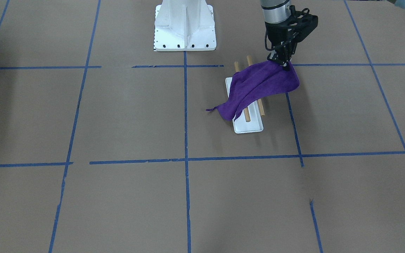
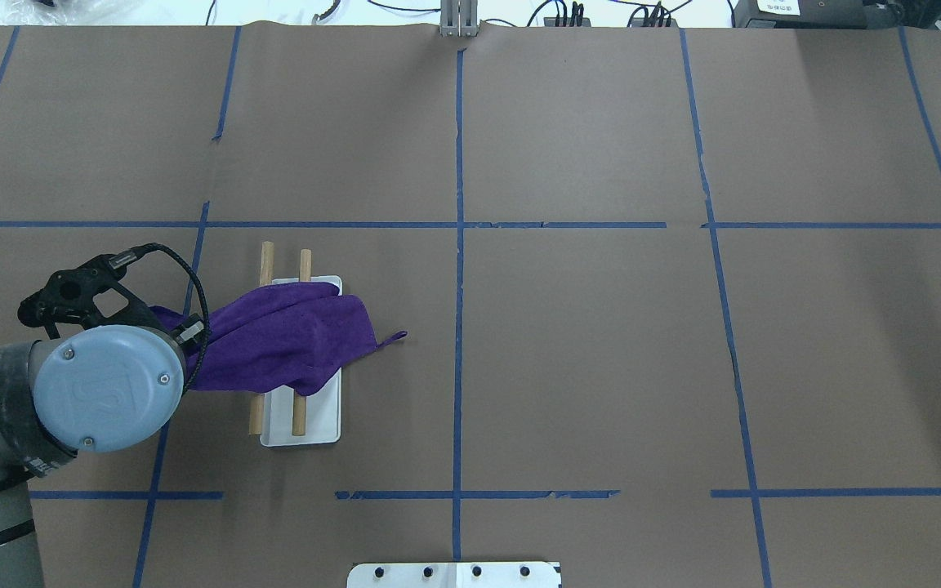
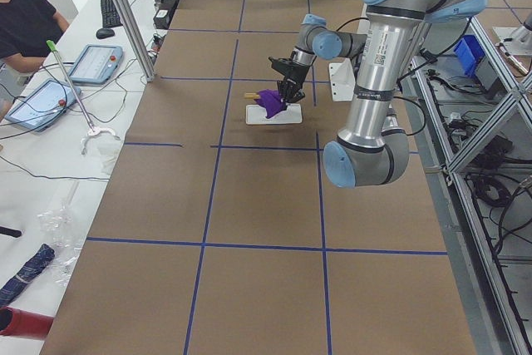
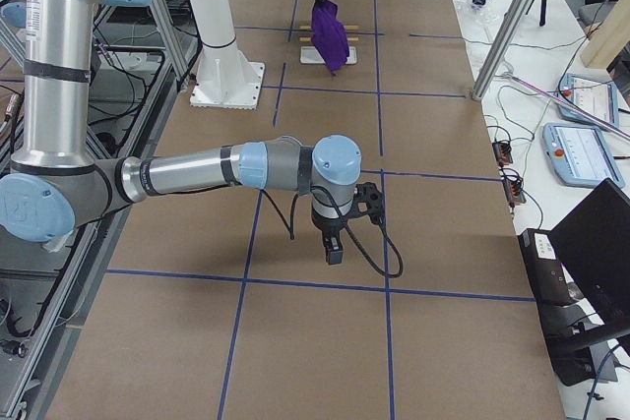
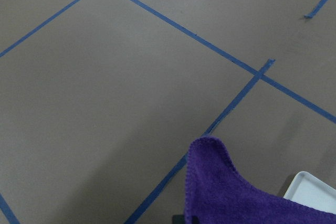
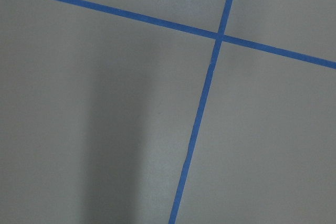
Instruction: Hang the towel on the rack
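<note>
A purple towel [image 1: 262,86] lies draped across the two wooden rods [image 1: 247,114] of the rack, whose white base [image 1: 250,127] sits on the brown table. My left gripper [image 1: 283,63] is shut on the towel's upper corner, just beside the rack on the robot's left. In the overhead view the towel [image 2: 283,335] crosses both rods [image 2: 300,412] over the base [image 2: 319,429], and a small loop sticks out on the far side. The left wrist view shows a towel edge [image 5: 236,192]. My right gripper [image 4: 335,253] hangs over bare table far from the rack; I cannot tell whether it is open or shut.
The large white pedestal [image 1: 185,31] with bolt holes stands at the robot's side of the table, close to the rack. Blue tape lines [image 2: 458,327] divide the brown table. Operators' tablets and cables [image 3: 91,64] lie beyond the far edge.
</note>
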